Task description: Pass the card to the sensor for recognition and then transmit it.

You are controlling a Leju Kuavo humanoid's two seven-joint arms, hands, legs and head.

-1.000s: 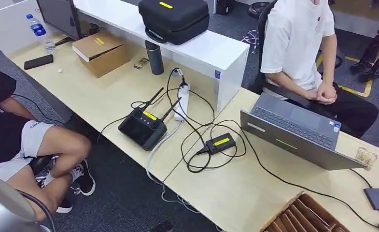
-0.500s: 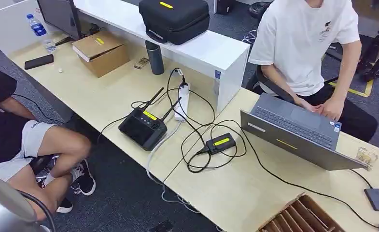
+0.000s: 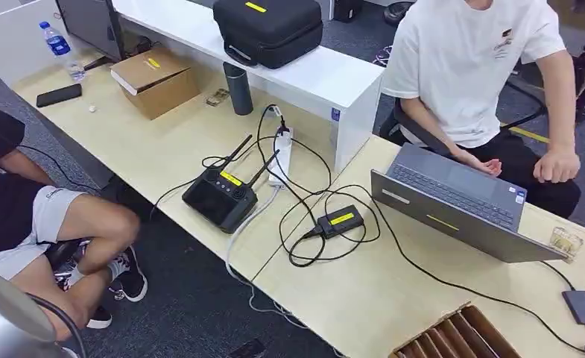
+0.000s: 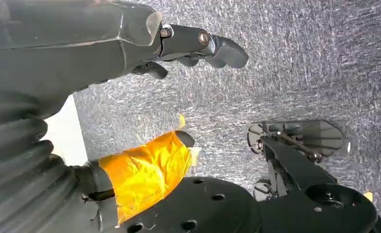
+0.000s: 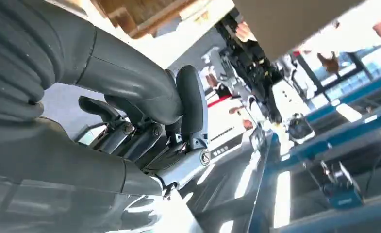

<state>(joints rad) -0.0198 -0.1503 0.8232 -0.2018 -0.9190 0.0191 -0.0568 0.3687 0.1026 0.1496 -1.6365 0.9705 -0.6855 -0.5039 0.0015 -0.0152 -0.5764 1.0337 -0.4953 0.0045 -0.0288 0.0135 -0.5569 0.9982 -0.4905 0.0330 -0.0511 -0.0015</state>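
One sensor (image 3: 340, 221), a small black box with a yellow label, is lying on the desk (image 3: 364, 298) among looped cables, between one black controller (image 3: 220, 195) and one grey laptop (image 3: 453, 201). One wooden tray (image 3: 460, 339) is sitting at the desk's near edge. Two people are sitting by, one (image 3: 483, 67) at the laptop. The left hand (image 4: 144, 97) is hanging over grey carpet, fingers apart, holding nothing. The right hand (image 5: 149, 126) is curling its fingers inward; whether it is holding anything, I cannot tell. Where the card is, I cannot tell.
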